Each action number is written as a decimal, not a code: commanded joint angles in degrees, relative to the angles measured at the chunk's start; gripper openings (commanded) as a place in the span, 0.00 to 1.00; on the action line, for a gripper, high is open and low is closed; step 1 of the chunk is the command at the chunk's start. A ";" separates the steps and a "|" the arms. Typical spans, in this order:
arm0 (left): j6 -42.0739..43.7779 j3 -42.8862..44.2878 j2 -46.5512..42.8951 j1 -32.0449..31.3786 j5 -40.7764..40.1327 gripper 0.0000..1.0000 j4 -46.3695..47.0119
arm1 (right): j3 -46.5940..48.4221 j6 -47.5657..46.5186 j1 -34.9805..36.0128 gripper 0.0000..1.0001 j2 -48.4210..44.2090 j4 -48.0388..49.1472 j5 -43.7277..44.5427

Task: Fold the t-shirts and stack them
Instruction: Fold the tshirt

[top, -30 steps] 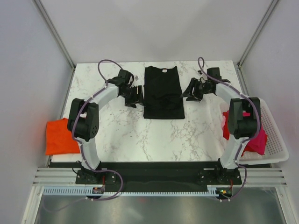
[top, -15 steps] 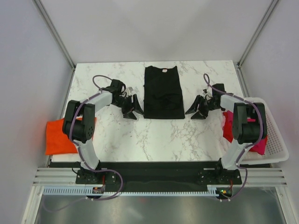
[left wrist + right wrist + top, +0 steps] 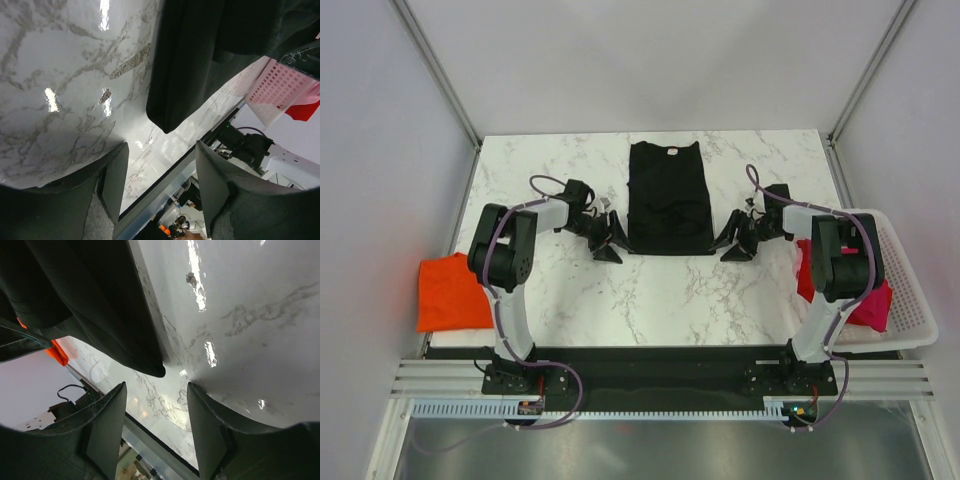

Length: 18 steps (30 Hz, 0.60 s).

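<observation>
Orange t-shirt [image 3: 448, 292] sits folded flat at the near left edge of the marble table [image 3: 620, 300], well apart from everything else. Left gripper [image 3: 611, 243] is low over the tabletop, just beside the near left corner of the black t-shirt [image 3: 668, 197]. Its jaws are apart, and the wrist view shows only bare marble between them. The black shirt lies flat in the middle of the far half, sleeves tucked in to form a long rectangle, collar toward the far edge. Right gripper [image 3: 730, 243] mirrors the left at the shirt's near right corner, jaws apart and gripping nothing. At the right edge, a white slatted basket [image 3: 912, 318] holds the magenta-pink t-shirt [image 3: 876, 300], with a red cloth [image 3: 805, 275] alongside.
</observation>
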 commanded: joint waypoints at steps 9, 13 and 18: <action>-2.20 5.08 3.45 -1.95 1.57 0.61 2.35 | 2.98 1.46 2.08 0.57 4.90 1.55 -1.10; -1.76 6.05 4.59 -2.48 1.31 0.59 1.91 | 3.16 1.63 1.90 0.56 5.17 1.63 -1.02; -1.49 6.49 5.12 -2.66 0.52 0.51 1.56 | 2.11 2.77 1.81 0.54 5.26 3.21 -0.84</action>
